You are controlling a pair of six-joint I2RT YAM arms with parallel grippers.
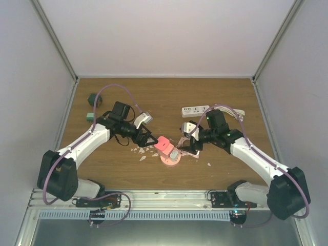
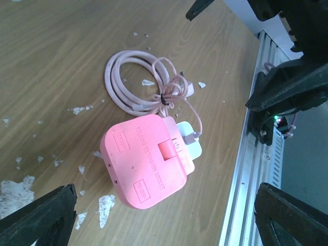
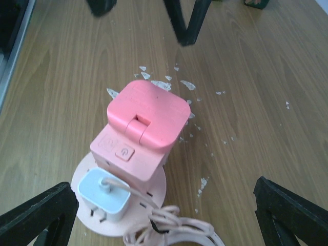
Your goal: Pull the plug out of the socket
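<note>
A pink folding extension socket (image 1: 164, 145) stands on its round pink base (image 1: 171, 161) at the table's middle. A white plug (image 1: 175, 153) sits in the base on the right side, and its pink cable (image 1: 189, 151) lies coiled beside it. In the right wrist view the base shows outlet slots at the plug's lower edge, beside the socket (image 3: 146, 125). My left gripper (image 1: 152, 139) is open, just left of the socket (image 2: 146, 166) and clear of the plug (image 2: 187, 145). My right gripper (image 1: 186, 145) is open, just right of the plug, above the cable (image 3: 177, 233).
A white power strip (image 1: 196, 109) with a white cable (image 1: 233, 111) lies at the back right. Two green objects (image 1: 93, 99) sit at the far left. White flakes (image 1: 141, 151) dot the wood. A metal rail (image 1: 164, 197) runs along the near edge.
</note>
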